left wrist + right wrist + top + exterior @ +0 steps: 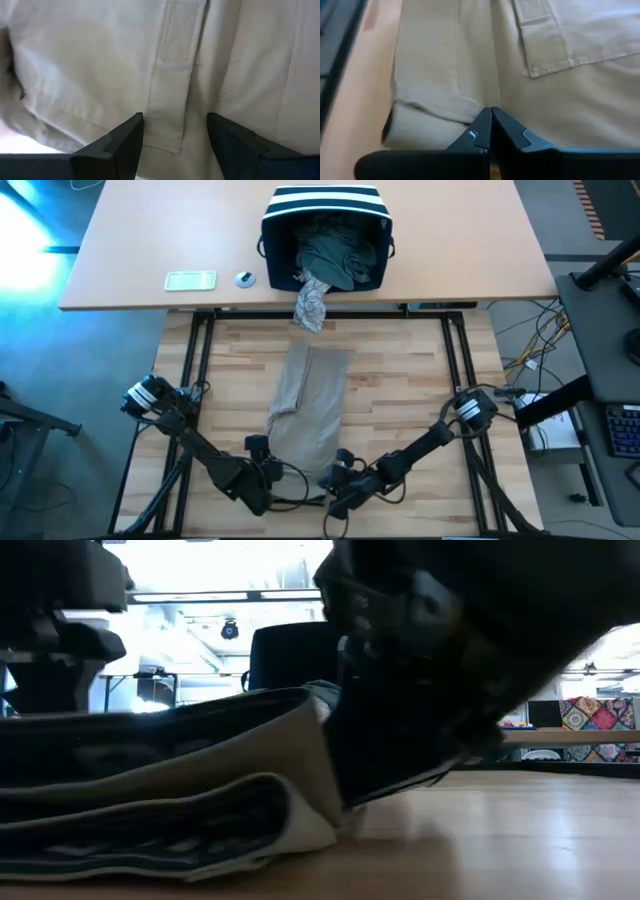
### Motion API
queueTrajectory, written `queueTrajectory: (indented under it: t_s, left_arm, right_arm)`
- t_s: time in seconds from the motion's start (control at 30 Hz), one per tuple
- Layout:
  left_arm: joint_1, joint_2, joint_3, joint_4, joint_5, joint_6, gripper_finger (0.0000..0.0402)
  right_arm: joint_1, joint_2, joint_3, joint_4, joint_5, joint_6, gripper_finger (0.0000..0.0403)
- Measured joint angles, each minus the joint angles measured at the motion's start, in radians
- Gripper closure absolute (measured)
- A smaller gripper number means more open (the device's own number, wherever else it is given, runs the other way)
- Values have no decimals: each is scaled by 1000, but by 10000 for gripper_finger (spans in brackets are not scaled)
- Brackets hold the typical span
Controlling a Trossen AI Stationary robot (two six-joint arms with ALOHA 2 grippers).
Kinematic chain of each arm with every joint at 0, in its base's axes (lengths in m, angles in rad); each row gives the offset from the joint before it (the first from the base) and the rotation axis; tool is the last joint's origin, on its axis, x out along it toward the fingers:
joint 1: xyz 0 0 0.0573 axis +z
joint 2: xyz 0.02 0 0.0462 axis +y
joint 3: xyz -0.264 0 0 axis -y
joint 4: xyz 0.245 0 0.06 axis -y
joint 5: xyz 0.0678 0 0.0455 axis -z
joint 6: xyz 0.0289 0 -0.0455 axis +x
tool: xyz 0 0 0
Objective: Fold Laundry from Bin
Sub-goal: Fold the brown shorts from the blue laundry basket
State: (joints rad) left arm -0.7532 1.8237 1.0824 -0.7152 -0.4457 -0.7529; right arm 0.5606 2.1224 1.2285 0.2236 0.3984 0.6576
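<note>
The tan trousers lie stretched out on the wooden work table, waistband end nearest both grippers. The left gripper sits at that end with its fingers spread apart over the stitched edge of a pocket flap, cloth showing between them; whether they touch the fabric cannot be told. The right gripper, just beside it at the other corner of the waistband, has its fingers pressed together against a folded edge; whether any cloth is pinched between them is hard to say. A stitched pocket flap lies ahead of the right gripper. No label or writing can be read on the trousers.

Well beyond the grippers, on the lighter desk, stands the navy striped bin, holding a dark green garment. A grey-white patterned garment hangs over its near rim towards the trousers. A pale flat object and a small round object lie beside the bin, too small to identify. In the low view the arms block part of the scene.
</note>
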Motion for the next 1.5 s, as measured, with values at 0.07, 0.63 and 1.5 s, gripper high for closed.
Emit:
queueTrajectory:
  t_s: [0.07, 0.63, 1.5]
  left_arm:
    - [-7, -28, 0, -38, 2, 4, 198]
    - [-297, -79, 1, -121, -181, 334, 198]
    - [-313, 216, 55, 29, -577, 867, 143]
  right_arm:
    - [0, 36, 2, 13, -7, 33, 394]
    - [-5, 32, -3, -36, -32, 34, 394]
    - [-11, -10, -5, -55, -43, 78, 394]
